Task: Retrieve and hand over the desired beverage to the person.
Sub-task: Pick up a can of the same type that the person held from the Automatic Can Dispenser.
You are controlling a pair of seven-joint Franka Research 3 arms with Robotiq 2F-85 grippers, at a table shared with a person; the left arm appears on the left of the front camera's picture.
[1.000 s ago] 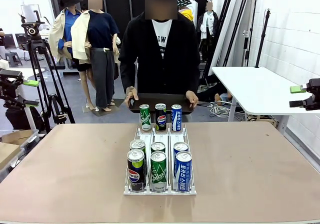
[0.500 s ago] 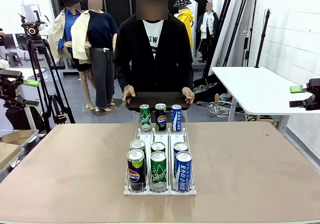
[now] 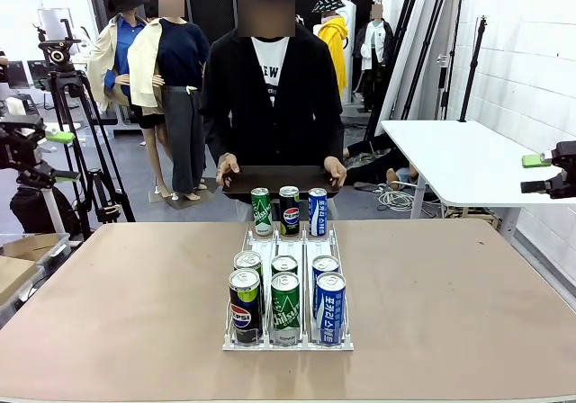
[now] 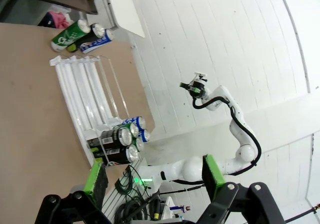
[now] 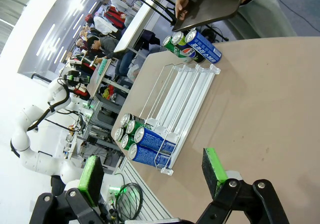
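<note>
Six beverage cans (image 3: 285, 300) stand in the white rack (image 3: 286, 239) at its near end, three more on the table just beyond its far end. Well left of the rack, the left gripper (image 3: 52, 156) hangs with jaws apart, empty. Behind the rack, the person (image 3: 273, 97) holds a dark tray (image 3: 279, 179). Well right of the rack, the right gripper (image 3: 538, 174) also gapes empty.

Person (image 3: 270, 97) stands at the far side of the table in a long black open jacket over a white tee with black lettering, gripping a dark tray (image 3: 279, 180) by both ends, level at the waist, just behind the far cans. All cans are upright, six in a white three-lane rack (image 3: 310, 241) and three on the table just behind it. Far end – far green can (image 3: 261, 212), far Pepsi can (image 3: 289, 210), far blue can (image 3: 318, 210), side by side. Near end – front Pepsi can (image 3: 244, 306), front green can (image 3: 285, 308), front blue can (image 3: 330, 308), with a second row (image 3: 284, 265) of three touching behind, mostly hidden.
</note>
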